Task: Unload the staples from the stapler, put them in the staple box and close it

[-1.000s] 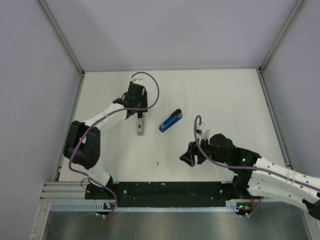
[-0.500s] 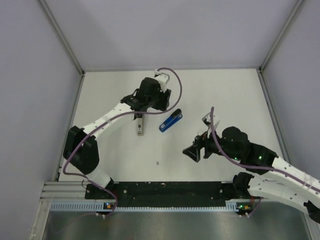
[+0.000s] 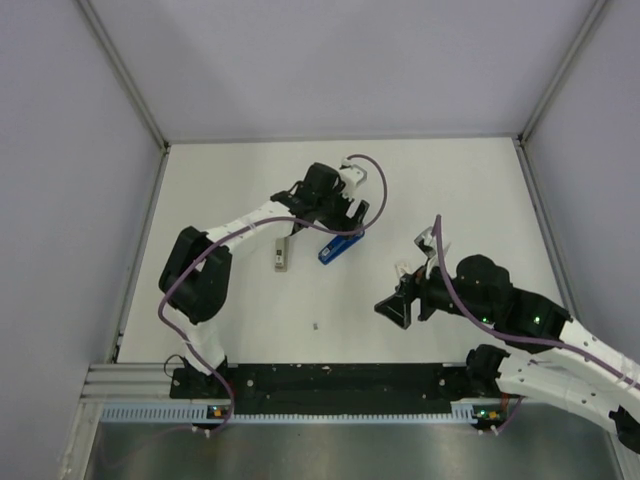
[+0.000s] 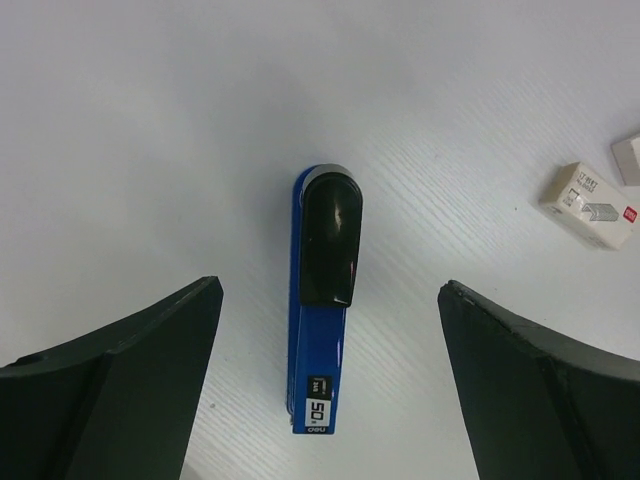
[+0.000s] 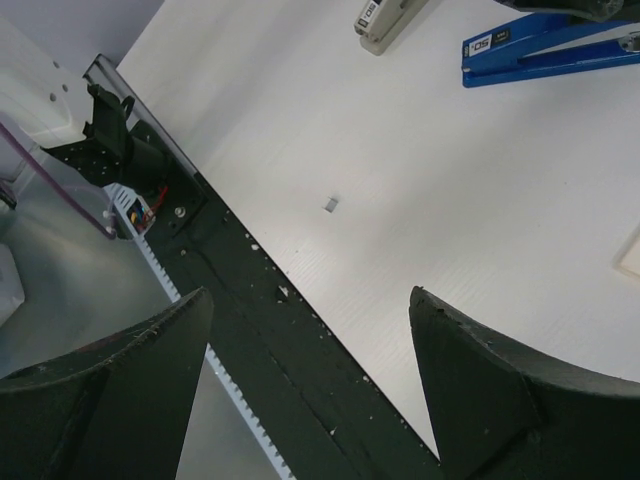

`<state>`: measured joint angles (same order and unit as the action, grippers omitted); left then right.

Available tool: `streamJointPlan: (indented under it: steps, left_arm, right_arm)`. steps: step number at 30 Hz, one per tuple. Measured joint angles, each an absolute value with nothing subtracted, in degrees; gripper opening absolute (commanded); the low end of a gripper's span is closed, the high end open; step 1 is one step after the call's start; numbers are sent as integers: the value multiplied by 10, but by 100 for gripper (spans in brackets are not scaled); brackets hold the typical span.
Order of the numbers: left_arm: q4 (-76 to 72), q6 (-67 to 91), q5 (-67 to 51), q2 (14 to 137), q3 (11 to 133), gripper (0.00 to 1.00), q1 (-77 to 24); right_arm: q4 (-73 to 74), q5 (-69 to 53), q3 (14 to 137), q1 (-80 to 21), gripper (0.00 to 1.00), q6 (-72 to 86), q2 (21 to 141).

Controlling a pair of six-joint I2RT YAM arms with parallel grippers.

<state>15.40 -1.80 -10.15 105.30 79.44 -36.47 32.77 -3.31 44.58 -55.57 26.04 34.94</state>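
The blue stapler (image 3: pixel 333 250) lies flat on the white table, near the middle. In the left wrist view the stapler (image 4: pixel 320 370) lies lengthwise, with its black end (image 4: pixel 330 240) pointing away from the camera. My left gripper (image 3: pixel 345 228) hovers just above it, open and empty. In its own view the left gripper (image 4: pixel 328 288) has one jaw on each side of the stapler, without touching it. My right gripper (image 3: pixel 392 308) is open and empty, in front of and to the right of the stapler. In its own view the right gripper (image 5: pixel 310 295) hangs over the table's near edge, with the stapler (image 5: pixel 540 45) far off.
A grey bar (image 3: pixel 282 256) lies left of the stapler and shows in the right wrist view (image 5: pixel 385 20). A small staple box (image 4: pixel 590 205) and another white piece (image 4: pixel 628 158) lie to the right. A tiny metal bit (image 3: pixel 315 325) lies near the black base rail (image 5: pixel 250 300).
My left gripper has swung right, from over the grey bar to over the blue stapler. My right gripper has drifted slightly right and higher.
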Motion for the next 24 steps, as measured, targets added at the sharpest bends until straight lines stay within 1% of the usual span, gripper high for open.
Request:
streamJointPlan:
  steps: [10, 24]
  left_arm:
    - [133, -16, -127, 1094, 809, 96, -365]
    - [149, -28, -131, 1136, 835, 91, -365]
  right_arm:
    - [334, -42, 446, -556, 81, 261, 350]
    - [339, -44, 446, -556, 81, 262, 366]
